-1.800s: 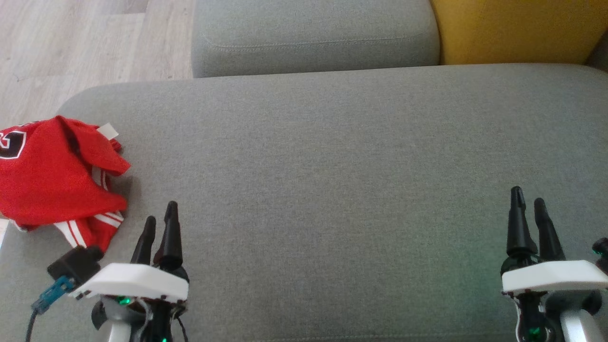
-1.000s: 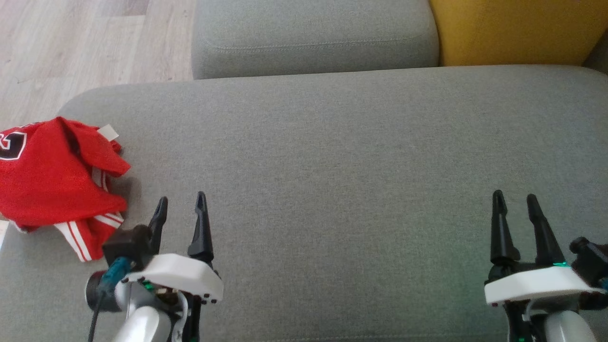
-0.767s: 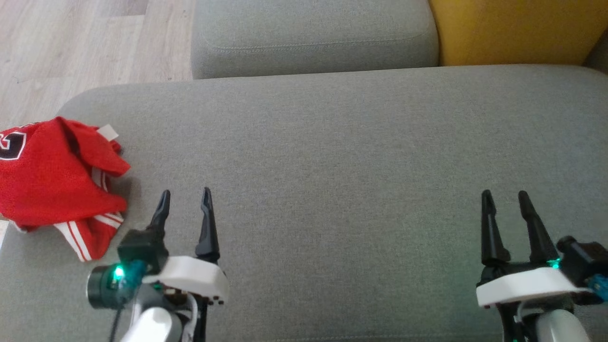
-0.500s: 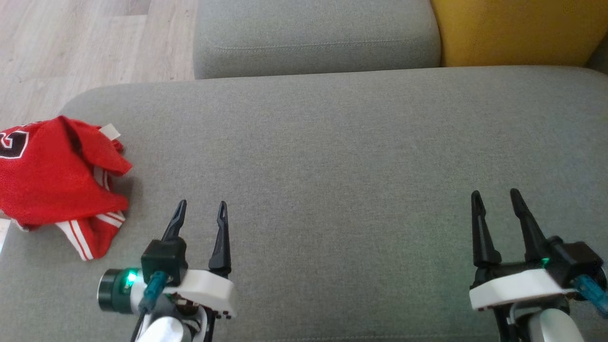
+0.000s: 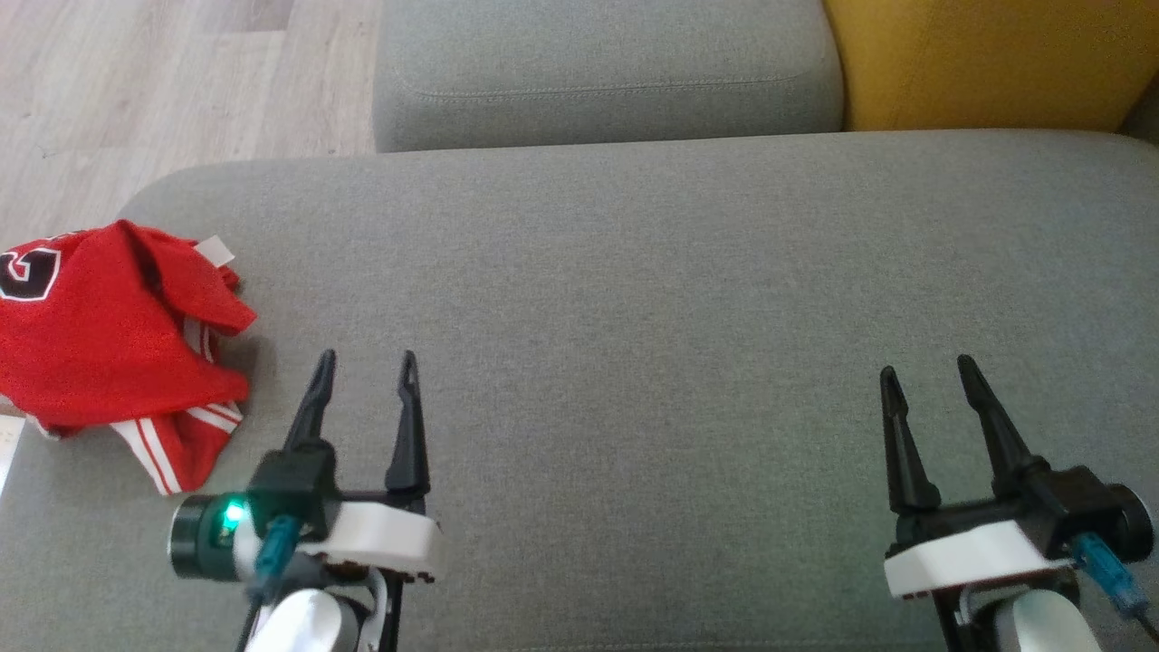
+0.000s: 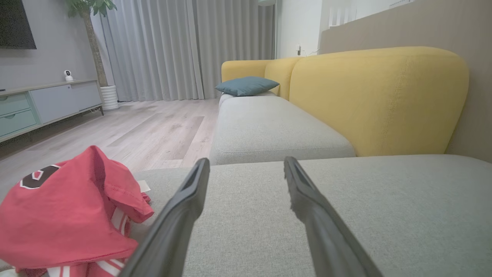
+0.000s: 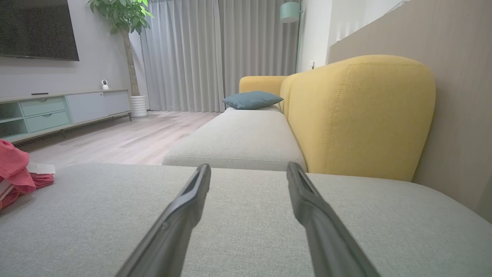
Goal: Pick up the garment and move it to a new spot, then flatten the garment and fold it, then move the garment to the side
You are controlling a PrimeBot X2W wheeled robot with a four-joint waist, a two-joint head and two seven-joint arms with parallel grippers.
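Note:
The garment [image 5: 100,335] is a crumpled red jersey with white stripes and a black-and-white emblem, lying at the left end of the grey sofa seat [image 5: 634,299]. In the left wrist view the garment [image 6: 65,215] sits low at the left, and the right wrist view catches the garment [image 7: 13,173] at its far left edge. My left gripper [image 5: 367,364] hovers just right of the jersey, jaws open and empty. My right gripper [image 5: 924,369] stands open and empty over the right part of the seat. The left gripper [image 6: 246,163] and right gripper [image 7: 248,167] point along the seat.
A second grey seat cushion [image 5: 607,63] lies beyond the seat, with a yellow backrest [image 5: 987,59] at the right. Wooden floor [image 5: 163,81] shows past the seat's left end. A white paper tag [image 5: 215,250] sticks out from the jersey.
Both grippers have stayed wide open. The left gripper has shifted right, away from the jersey; the right gripper has drifted left. The jersey has not moved.

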